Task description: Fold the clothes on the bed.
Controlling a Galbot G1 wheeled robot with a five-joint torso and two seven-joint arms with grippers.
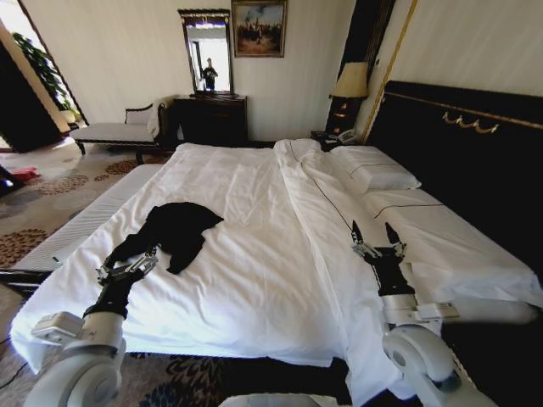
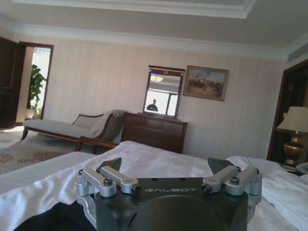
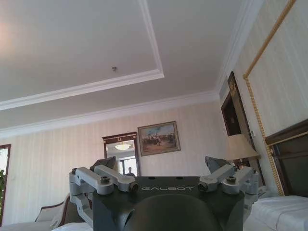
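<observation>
left hand by black T-shirt; "GALBOT" | right hand spread

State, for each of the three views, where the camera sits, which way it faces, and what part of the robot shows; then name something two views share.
Head view: high on the robot, looking forward and down at the bed and black T-shirt; both arms show, left gripper beside the shirt, right gripper open.
Left wrist view: low over the bed, facing the far wall; open left gripper.
Right wrist view: tilted up toward the ceiling; right gripper.
Shared: mirror and painting.
</observation>
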